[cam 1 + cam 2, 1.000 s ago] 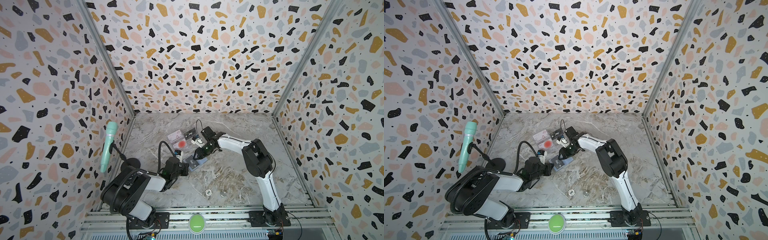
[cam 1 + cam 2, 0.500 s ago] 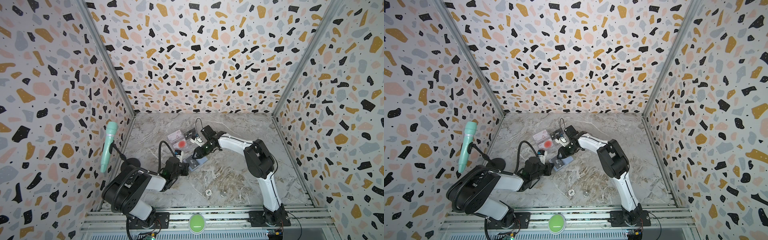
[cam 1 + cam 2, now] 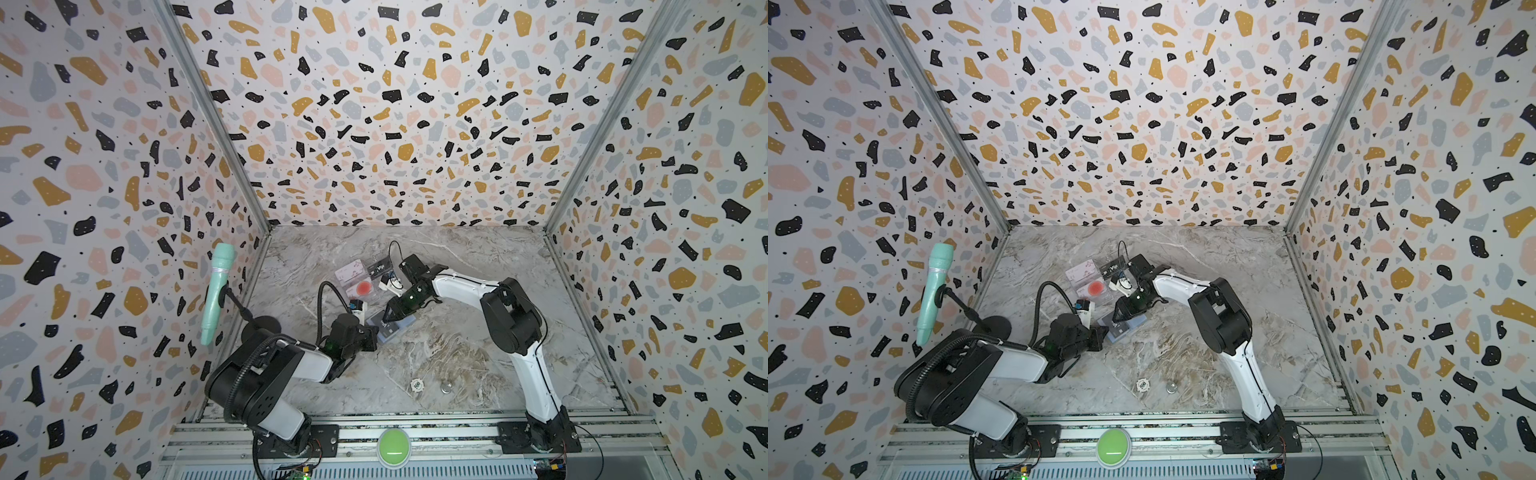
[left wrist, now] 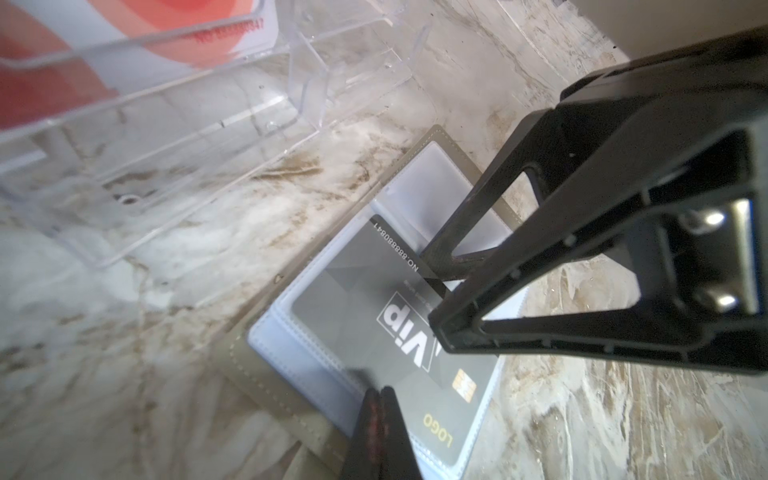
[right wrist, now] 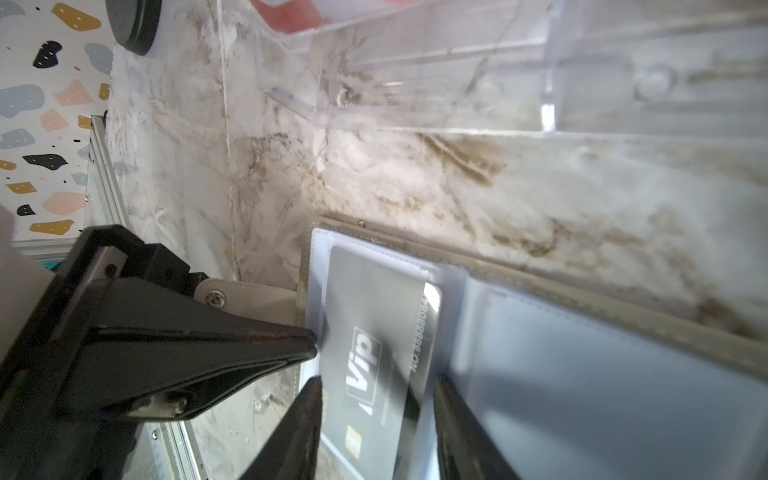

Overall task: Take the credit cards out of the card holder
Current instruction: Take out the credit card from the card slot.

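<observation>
The taupe card holder lies open on the marble floor, pale blue sleeves facing up. A black VIP card sits partly out of one sleeve, its inner edge near the fold. My left gripper is shut, its tips pressing on the sleeve's edge. My right gripper points down at the holder. Its jaws stand apart astride the card, one fingertip near each long edge. A pinkish card, a red-circle card and another VIP card lie in the clear tray.
A mint microphone on a black stand rises by the left wall. A poker chip and a coin lie near the front. A green button sits on the front rail.
The right arm has shifted only slightly over the holder. The left gripper stays shut on the same spot.
</observation>
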